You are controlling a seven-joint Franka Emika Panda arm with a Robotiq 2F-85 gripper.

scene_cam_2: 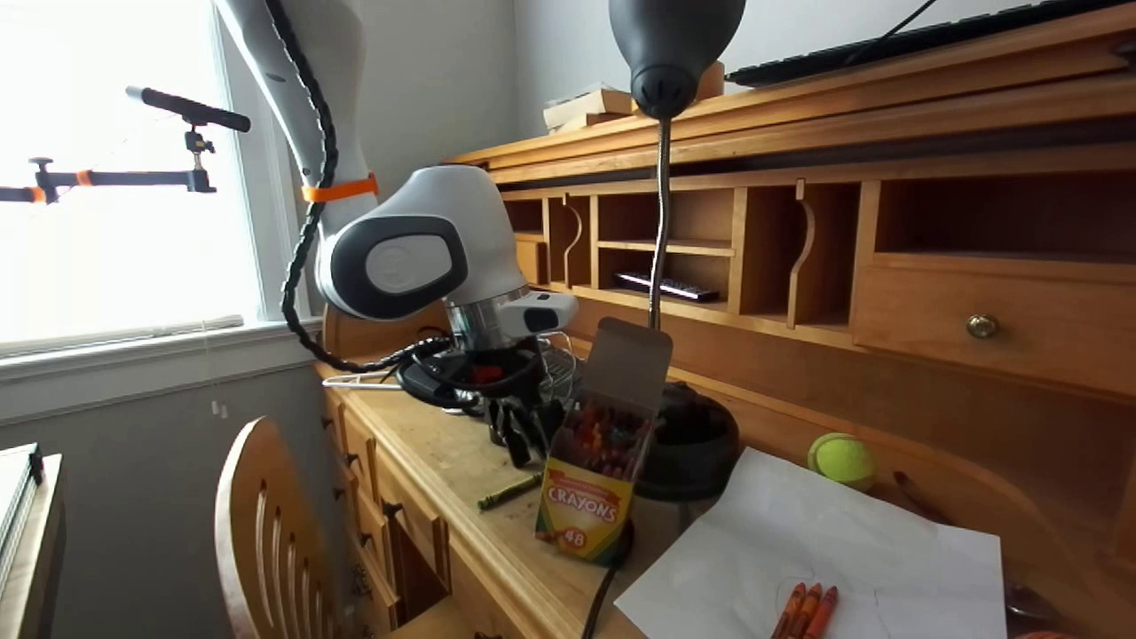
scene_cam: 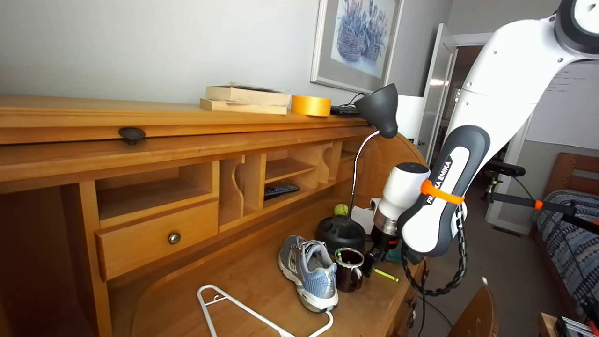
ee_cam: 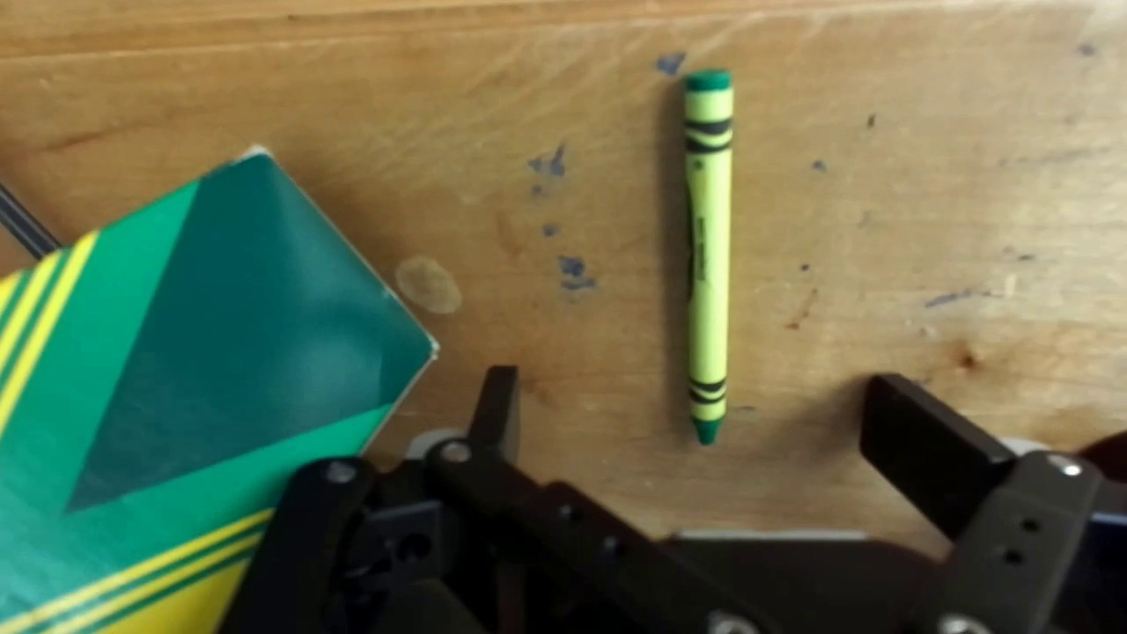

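A green crayon (ee_cam: 710, 255) lies flat on the wooden surface (ee_cam: 845, 220). In the wrist view it runs from near to far, its dark pointed tip at the near end. The robot's fingers (ee_cam: 929, 453) stand wide apart at the near side, and that tip shows in the gap between them, about midway and touching neither; most of the crayon stretches out past them to the far side.

To the left in the wrist view, close by the fingers, is a green-and-yellow crayon box (ee_cam: 229, 352); in an exterior view it stands open with its flap raised, packed with more crayons (scene_cam_2: 611, 435).

In an exterior view, a dark mug (scene_cam: 347, 276) is just left of the fingers, with a blue-grey sneaker (scene_cam: 309, 274) left of the mug. A white clothes hanger (scene_cam: 255, 312) lies farther left and nearer, one end by the sneaker's heel. The round black lamp base (scene_cam: 340, 234) stands on the far side of the mug.

In an exterior view, right of the box, a sheet of white paper (scene_cam_2: 799, 524) carries three orange crayons (scene_cam_2: 806, 611), and a yellow-green tennis ball (scene_cam_2: 841, 460) rests at its far edge.
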